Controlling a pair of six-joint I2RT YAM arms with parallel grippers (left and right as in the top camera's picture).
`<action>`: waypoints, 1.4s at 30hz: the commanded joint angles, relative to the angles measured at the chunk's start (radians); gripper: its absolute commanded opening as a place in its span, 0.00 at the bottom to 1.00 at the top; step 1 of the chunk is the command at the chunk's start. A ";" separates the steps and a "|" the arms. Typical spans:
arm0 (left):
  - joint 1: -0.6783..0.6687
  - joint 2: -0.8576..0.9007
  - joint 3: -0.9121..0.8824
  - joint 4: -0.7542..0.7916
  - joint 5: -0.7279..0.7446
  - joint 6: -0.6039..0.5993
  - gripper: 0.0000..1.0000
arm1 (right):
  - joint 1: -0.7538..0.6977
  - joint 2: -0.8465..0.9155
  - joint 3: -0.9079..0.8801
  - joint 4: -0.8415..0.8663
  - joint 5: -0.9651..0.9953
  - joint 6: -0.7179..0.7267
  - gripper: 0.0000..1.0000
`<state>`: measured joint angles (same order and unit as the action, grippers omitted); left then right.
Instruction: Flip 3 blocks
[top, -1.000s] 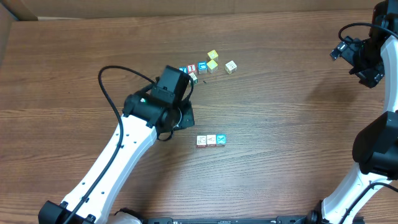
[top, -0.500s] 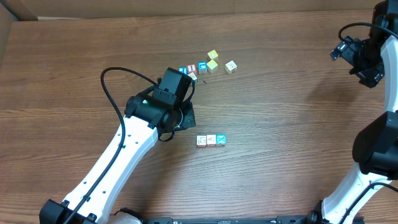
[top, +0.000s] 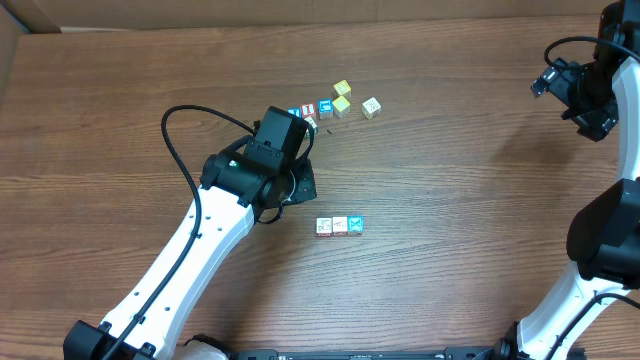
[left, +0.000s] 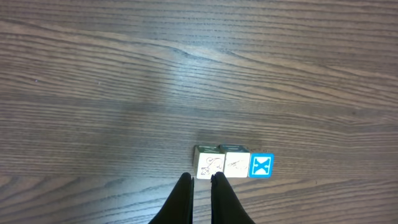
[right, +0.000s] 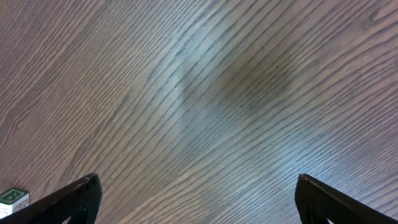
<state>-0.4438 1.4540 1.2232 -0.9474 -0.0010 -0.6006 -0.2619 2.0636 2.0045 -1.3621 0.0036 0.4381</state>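
Overhead view, lower left: the left arm (top: 190, 250), with white links, runs from the bottom edge up to a black wrist just left of centre frame. Left gripper (left: 200, 179), wrist view, bottom centre: the two dark fingers (left: 183, 193) are pressed almost together, closed on nothing, above the wood-grain table (top: 460, 200). Just beyond the fingertips and slightly to the right, the three blocks stand in a tight row with their sides touching. In order they are the left cream block (left: 209, 163) with a reddish drawing on top, the middle cream block (left: 236, 165) with a fainter mark, and the blue X block (left: 261, 165) at the right end. The right fingertip overlaps the left cream block's near edge in this view, but is well above the block and not touching it. In the overhead view this row sits just below centre, right of the wrist and apart from it. Upper centre: a loose cluster of other cubes, including a red-faced cube (top: 308, 111), a blue-faced cube (top: 325, 108), two yellow cubes (top: 342, 89) and a lone cream cube (top: 371, 106). Far right: the right arm (top: 600, 240) is raised at the frame edge. In the right wrist view a green-lettered cube (right: 12, 198) is cut off in the lower-left corner. Right gripper (right: 198, 182): jaws spread wide, one finger in each bottom corner, with only bare wood between them.
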 joint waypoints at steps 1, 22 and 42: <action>-0.005 -0.003 -0.009 0.007 0.001 -0.009 0.04 | -0.002 -0.019 0.012 0.004 0.003 -0.001 1.00; 0.051 0.246 0.364 -0.385 0.071 0.197 0.04 | -0.002 -0.019 0.012 0.004 0.003 -0.001 1.00; 0.010 0.443 0.364 -0.148 0.105 0.171 0.04 | -0.001 -0.020 0.012 -0.034 -0.138 -0.019 0.43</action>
<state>-0.4259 1.8870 1.5715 -1.0943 0.0807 -0.4225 -0.2619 2.0636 2.0045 -1.3819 -0.0711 0.4335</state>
